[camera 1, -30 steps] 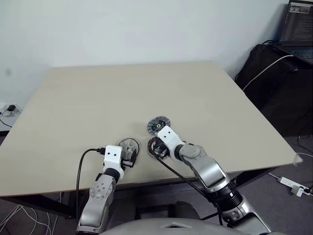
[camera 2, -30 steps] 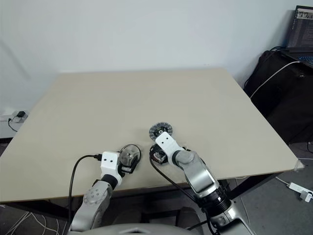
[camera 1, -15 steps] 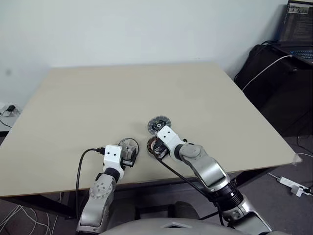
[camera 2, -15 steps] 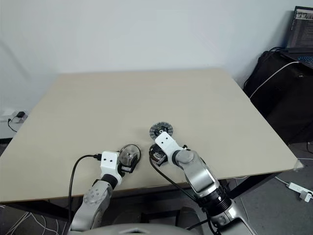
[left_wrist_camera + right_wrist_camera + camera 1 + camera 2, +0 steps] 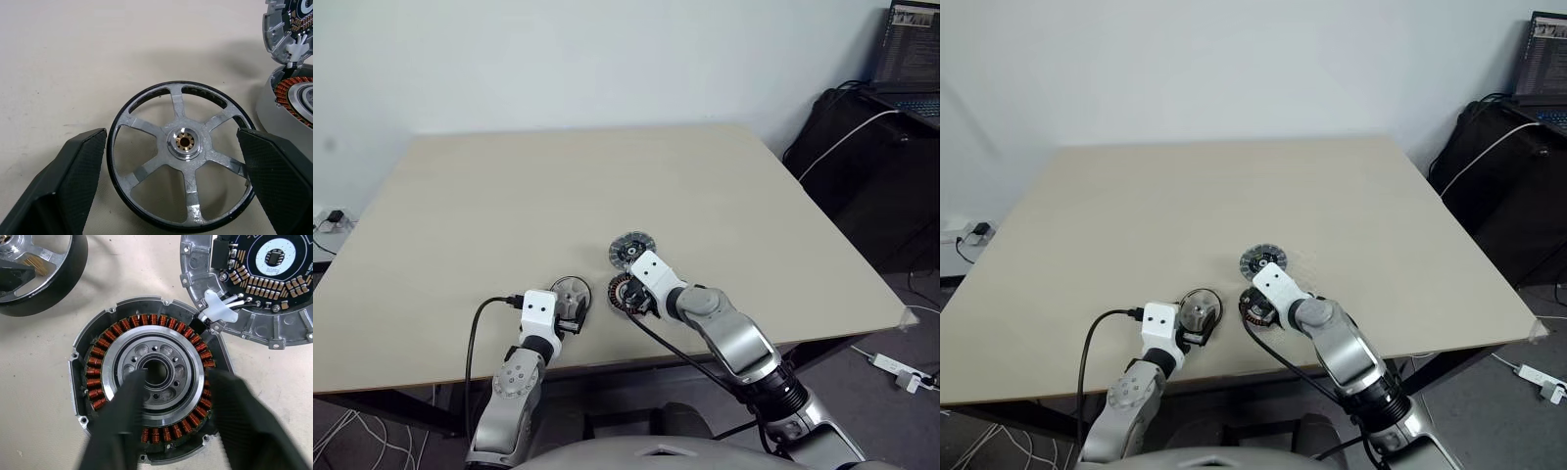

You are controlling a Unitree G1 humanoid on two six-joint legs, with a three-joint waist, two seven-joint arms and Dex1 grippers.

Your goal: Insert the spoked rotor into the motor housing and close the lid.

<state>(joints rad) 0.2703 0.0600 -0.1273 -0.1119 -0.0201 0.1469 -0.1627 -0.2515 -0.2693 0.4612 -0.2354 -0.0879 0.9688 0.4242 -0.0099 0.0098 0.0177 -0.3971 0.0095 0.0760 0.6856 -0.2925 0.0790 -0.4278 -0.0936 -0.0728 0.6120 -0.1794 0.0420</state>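
Left hand bracketing rotor
I'm keeping left hand (image 5: 171, 161) wide around the spoked rotor (image 5: 185, 182); motor housing (image 5: 149, 377) lying just right, under part-open right hand (image 5: 181, 423).

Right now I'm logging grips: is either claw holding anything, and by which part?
Nothing is held. The open left claw sits astride the spoked rotor without gripping; the open right claw is over the motor housing.

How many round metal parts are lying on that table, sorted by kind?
Spoked rotor: 1
Copper-wound housing: 1
Lid with a circuit board inside: 1
Total: 3
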